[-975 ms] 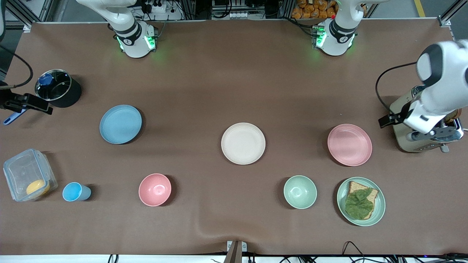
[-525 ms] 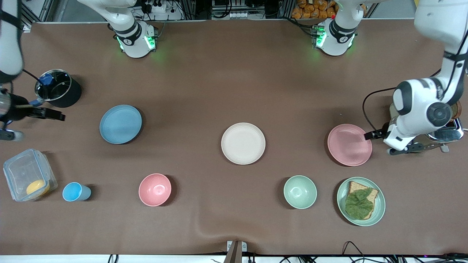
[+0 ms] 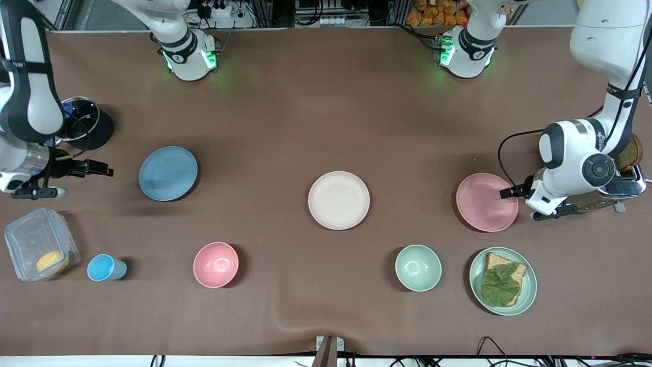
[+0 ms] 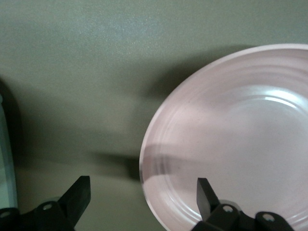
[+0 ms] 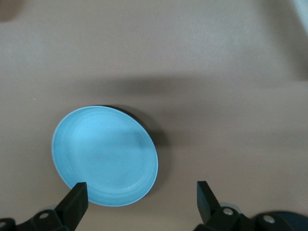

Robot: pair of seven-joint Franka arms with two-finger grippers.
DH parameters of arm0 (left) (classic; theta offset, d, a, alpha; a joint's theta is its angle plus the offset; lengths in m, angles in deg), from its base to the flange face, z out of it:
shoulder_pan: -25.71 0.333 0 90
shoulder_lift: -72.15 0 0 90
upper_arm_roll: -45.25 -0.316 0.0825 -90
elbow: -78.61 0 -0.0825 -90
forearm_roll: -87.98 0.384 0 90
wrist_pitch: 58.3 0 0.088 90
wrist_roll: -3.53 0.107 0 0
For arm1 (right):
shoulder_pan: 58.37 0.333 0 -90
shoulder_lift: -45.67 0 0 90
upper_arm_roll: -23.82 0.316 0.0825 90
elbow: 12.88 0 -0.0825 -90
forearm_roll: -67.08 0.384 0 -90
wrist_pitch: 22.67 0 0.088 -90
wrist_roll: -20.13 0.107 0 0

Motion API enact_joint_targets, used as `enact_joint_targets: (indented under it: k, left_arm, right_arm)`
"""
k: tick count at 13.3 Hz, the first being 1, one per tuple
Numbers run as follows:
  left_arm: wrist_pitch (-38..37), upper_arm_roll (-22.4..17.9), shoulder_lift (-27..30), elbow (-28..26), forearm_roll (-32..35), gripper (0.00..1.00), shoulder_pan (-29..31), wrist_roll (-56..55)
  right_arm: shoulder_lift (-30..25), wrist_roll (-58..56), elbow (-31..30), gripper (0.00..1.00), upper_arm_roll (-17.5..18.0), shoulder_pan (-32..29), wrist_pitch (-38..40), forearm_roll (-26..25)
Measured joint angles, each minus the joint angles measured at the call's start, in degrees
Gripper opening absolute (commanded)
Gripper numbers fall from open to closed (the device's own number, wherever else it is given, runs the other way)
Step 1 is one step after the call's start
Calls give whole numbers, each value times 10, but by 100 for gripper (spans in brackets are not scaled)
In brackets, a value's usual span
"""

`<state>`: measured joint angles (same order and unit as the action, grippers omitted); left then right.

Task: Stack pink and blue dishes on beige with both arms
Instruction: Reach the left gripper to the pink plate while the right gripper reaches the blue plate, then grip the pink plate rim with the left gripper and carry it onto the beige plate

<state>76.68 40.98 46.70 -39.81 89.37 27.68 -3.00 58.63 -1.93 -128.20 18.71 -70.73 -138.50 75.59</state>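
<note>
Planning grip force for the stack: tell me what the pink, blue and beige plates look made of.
Pink plate: probably plastic or melamine, satin; a soft highlight and moulded concentric rings show. Blue plate: seemingly the same material, matte, evenly coloured, faint rings. Beige plate: looks alike, matte, no glare. Glazed ceramic seems less likely, but cannot be excluded.

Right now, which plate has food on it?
The pale green plate with toast and a leaf, nearest the front camera, beside the green bowl. The pink, beige and blue plates are bare.
</note>
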Motion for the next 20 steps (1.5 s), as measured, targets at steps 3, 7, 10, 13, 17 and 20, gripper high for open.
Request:
enact_joint_targets:
  k: [3,7,10,13,17,20]
  left_arm:
    - [0,0,-7,2,-13,76,1,0]
    - [2,0,-15,6,-27,59,1,0]
    - [2,1,-20,10,-29,57,1,0]
    - [2,1,-22,12,-29,33,1,0]
    - [2,4,-23,20,-29,0,0,0]
    - [-2,13,-14,31,-29,0,1,1]
  right_arm:
    - [56,-70,-5,100,0,-18,-36,30]
    - [119,-102,-6,100,3,-19,-71,52]
    - [141,-108,-6,100,13,-18,-86,54]
    - [155,-110,-6,100,27,-17,-97,56]
    - [164,-131,-6,43,34,-17,-102,57]
    - [167,-141,-4,0,32,-18,-102,58]
